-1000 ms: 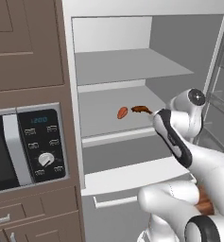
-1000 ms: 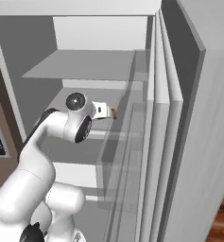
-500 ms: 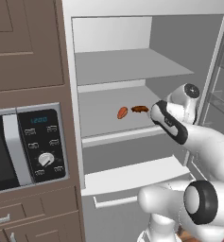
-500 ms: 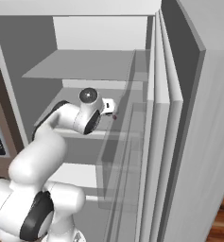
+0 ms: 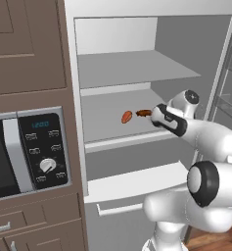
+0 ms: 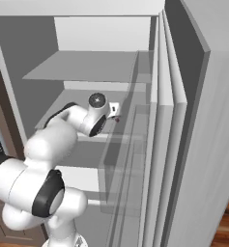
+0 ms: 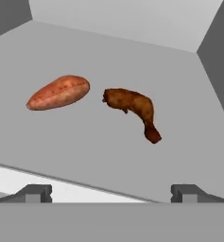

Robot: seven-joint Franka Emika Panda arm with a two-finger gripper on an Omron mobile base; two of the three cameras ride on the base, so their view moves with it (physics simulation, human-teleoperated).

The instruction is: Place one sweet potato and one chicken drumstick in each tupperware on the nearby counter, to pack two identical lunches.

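Inside fridge, on middle shelf (image 7: pixel 108 160): reaching in with gripper (image 7: pixel 111 191) spread wide, holding nothing. Lying just ahead, chicken drumstick (image 7: pixel 132 111) beside sweet potato (image 7: pixel 59 92), apart. Maybe pushing drumstick away or bumping potato if coming in crooked.

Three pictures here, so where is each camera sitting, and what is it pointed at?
Left base view: behind the arm on its left, facing the open fridge and the microwave; the white arm rises at lower right.
Right base view: behind the arm on its right, facing the same fridge past its door; the arm rises at lower left.
Hand view: on the hand, looking along the open gripper at the fridge shelf.
Shared: sweet potato and chicken drumstick appear in left base and hand views.
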